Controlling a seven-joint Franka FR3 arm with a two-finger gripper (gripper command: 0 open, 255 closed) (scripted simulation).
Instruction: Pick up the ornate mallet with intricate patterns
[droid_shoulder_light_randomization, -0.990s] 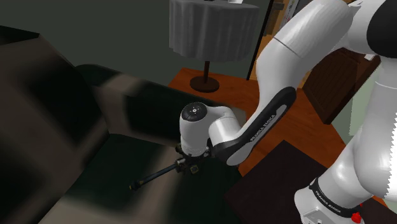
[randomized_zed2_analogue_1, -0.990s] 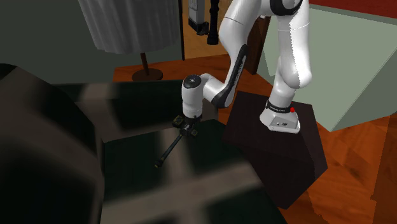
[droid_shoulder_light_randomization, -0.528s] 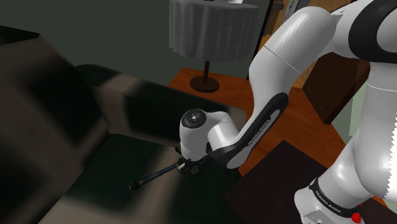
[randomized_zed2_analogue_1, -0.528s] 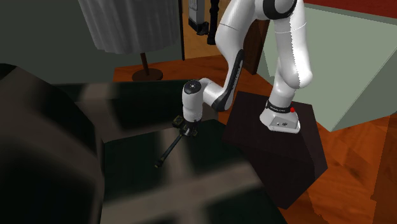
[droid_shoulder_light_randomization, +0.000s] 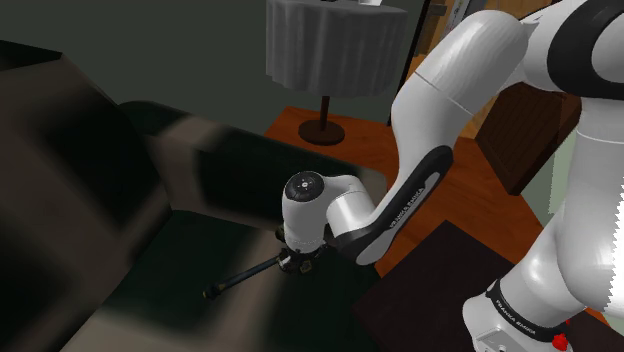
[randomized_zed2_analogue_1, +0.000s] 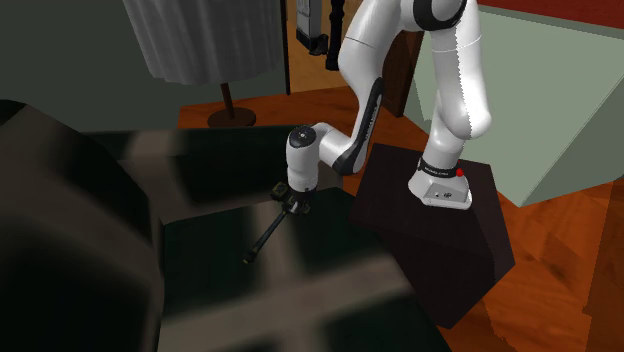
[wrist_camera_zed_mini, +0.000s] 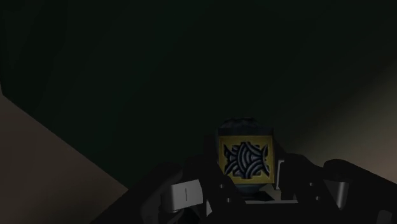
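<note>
**Jaws open around the mallet's head on the sofa seat**

Shoulder view: the white arm (droid_shoulder_light_randomization: 450, 90) bends down from the upper right, and its black gripper (droid_shoulder_light_randomization: 298, 262) points straight down onto a dark green sofa seat cushion (droid_shoulder_light_randomization: 170, 310). A dark, slim-handled mallet (droid_shoulder_light_randomization: 240, 280) lies flat on that cushion. Its head is under the gripper and its handle runs out toward this view's lower left. Behind the sofa, a grey pleated shade on a dark post with a round foot (droid_shoulder_light_randomization: 335, 45) stands on a reddish wooden floor (droid_shoulder_light_randomization: 480, 190).

Second exterior view: seen from farther off, the whole dark box stand (randomized_zed2_analogue_1: 440, 250) is in sight, right beside the sofa. The gripper (randomized_zed2_analogue_1: 294, 203) is down on the mallet (randomized_zed2_analogue_1: 263, 237), whose handle slants toward this view's lower left across the seat. A broad, rounded sofa arm with a pale band (randomized_zed2_analogue_1: 70, 250) bulks in the foreground. A pale green block (randomized_zed2_analogue_1: 560, 100) rises at the right.

Wrist view: here the mallet's head (wrist_camera_zed_mini: 246, 158) shows what the other two views do not, a yellow square face with a dark blue interlaced pattern. The jaws sit open on both sides of the head, not pinching it. Dim green cushion lies beyond.
</note>
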